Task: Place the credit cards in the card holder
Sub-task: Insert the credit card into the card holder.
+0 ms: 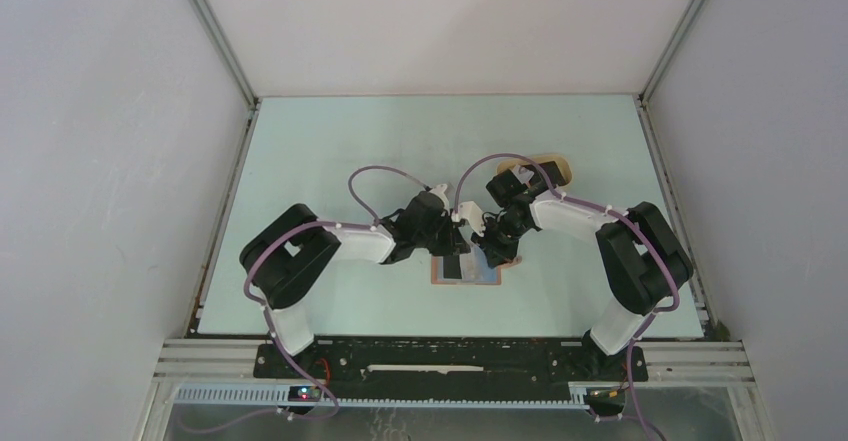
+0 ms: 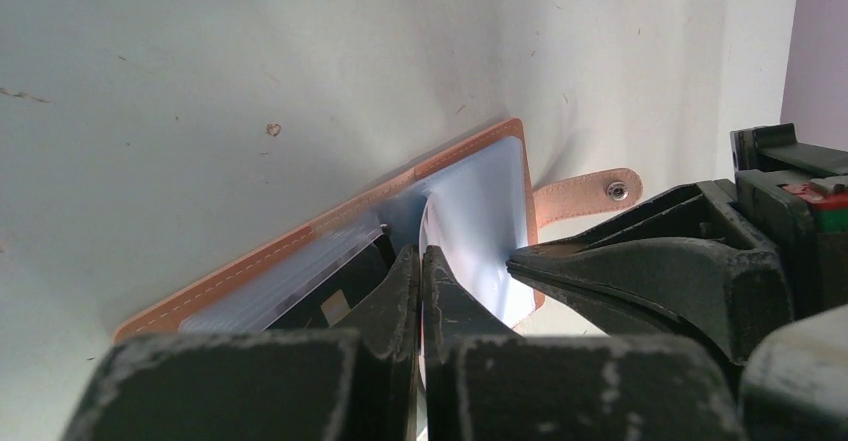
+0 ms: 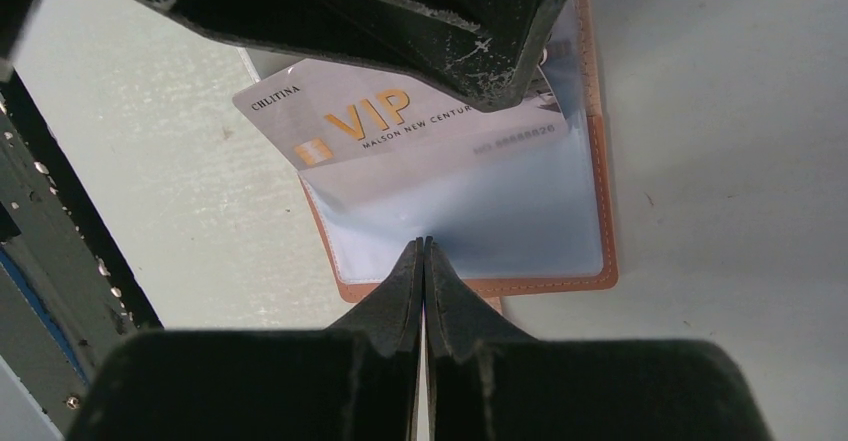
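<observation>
The top camera looks steeply down from high behind the near edge over the whole bench point(image 1: 330, 141), while both wrist cameras sit close over the open card holder point(image 3: 500, 231), which all three views share.

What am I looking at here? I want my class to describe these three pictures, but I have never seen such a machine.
A robot's left arm and right arm are bolted to a pale table. One picture looks down from above; the other two come from cameras on each wrist. An open brown card holder lies on the table, with a tan tray farther back. The left hand is shut on a silver credit card marked VIP, apparently partly inside a clear pocket. The right hand is shut, its tips near the holder's edge, seemingly steadying it.
</observation>
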Available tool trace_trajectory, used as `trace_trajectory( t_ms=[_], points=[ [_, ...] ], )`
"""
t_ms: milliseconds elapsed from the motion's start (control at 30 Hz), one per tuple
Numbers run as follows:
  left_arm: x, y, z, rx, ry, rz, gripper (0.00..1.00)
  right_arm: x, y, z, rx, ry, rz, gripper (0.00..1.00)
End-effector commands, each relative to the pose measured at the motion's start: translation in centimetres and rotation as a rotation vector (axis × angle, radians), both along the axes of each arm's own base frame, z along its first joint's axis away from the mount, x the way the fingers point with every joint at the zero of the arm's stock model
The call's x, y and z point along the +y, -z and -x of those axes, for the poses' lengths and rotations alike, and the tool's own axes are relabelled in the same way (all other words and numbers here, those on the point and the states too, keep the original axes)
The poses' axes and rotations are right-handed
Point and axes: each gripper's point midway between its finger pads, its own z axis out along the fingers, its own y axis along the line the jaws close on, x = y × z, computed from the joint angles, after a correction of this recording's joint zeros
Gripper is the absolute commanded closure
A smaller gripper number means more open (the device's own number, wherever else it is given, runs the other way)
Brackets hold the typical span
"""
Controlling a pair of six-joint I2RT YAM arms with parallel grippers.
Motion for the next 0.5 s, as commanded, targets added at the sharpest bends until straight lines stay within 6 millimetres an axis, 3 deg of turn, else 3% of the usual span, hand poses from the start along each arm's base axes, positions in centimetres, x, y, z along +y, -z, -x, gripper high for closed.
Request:
trace_trajectory(
  t_ms=[0, 467],
  points=[
    [1.3, 2.8, 1.8, 0.054, 0.063, -0.114, 0.98, 0.8, -0.9, 0.0, -0.006, -0.012, -0.019, 0.93],
    [0.7, 3.2, 1.2, 0.06, 0.066, -0.131, 0.93, 1.3, -2.2, 0.1, -0.024, -0.025, -0.064, 0.85]
  ],
)
